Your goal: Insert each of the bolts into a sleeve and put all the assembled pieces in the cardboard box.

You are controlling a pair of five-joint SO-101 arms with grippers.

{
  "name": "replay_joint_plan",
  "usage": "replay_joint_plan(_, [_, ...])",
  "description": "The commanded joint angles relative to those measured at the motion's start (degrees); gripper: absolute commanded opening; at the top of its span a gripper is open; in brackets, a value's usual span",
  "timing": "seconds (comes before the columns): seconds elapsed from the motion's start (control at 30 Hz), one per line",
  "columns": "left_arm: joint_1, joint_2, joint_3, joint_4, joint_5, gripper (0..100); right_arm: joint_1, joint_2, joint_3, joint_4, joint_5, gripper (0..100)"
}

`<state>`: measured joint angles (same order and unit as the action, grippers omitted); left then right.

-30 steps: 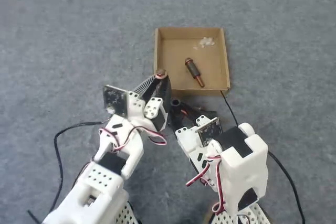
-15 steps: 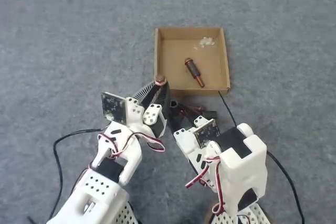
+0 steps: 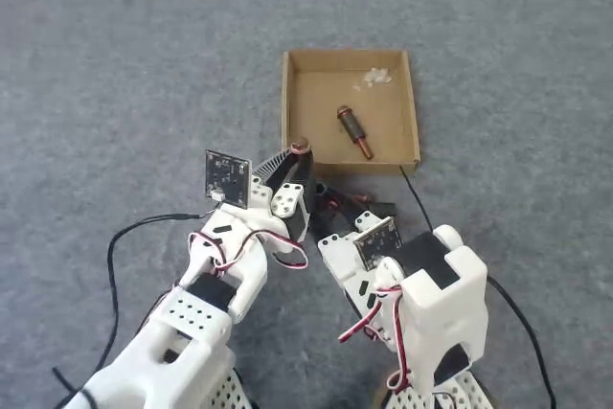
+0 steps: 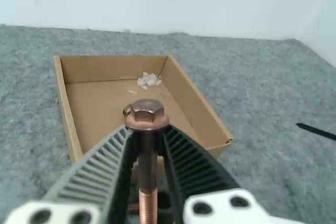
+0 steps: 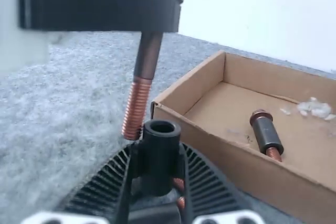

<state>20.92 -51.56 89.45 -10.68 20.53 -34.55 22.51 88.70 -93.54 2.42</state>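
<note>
Copper-coloured bolt (image 4: 145,116) is clamped head-up in my left gripper (image 4: 146,136), the ribbed fingers (image 4: 105,166) closed narrow on its shank just under the hex head. My right gripper (image 5: 156,150) is closed on the black sleeve (image 5: 160,150), which stands upright with its open mouth facing up. In the high view both grippers meet just below the middle of the frame, against the near wall of the cardboard box (image 3: 285,102).

The bolt's threaded tip hangs just beside the sleeve's rim, off to one side and not inside the bore. I judge this pair is at the lining-up stage, with the insertion not yet made.

One assembled piece (image 3: 353,130) already lies in the middle of the box floor, in the upper centre of the high view. A few white scraps (image 3: 375,76) sit near the box's far wall.

So one piece is done. Left to do, as I read it: centre the tip over the hole, push the bolt down, then carry the joined piece over the wall and drop it in.
</note>
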Motion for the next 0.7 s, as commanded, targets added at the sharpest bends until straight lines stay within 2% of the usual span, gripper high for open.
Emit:
replay_joint_plan(0.0, [0.3,-7.3,-2.6,0.3,0.1,1,-0.7,-0.9,-0.2,0.0,1.3,0.6])
replay_joint_plan(0.23, [0.6,-14.0,-1.2,2.8,0.1,1,-0.8,-1.0,-0.1,0.0,1.3,0.6])
replay_joint_plan(0.37, [1.1,-9.9,-1.8,2.3,0.1,1,-0.8,-1.0,0.1,0.0,1.3,0.6])
replay_joint_plan(0.5, [1.1,-3.0,-2.4,-2.6,0.0,1,-0.8,-1.0,0.3,0.0,1.3,0.6])
replay_joint_plan(0.67, [1.5,2.7,-3.8,-3.1,-0.3,1,-0.7,-1.0,0.3,0.0,1.4,0.6])
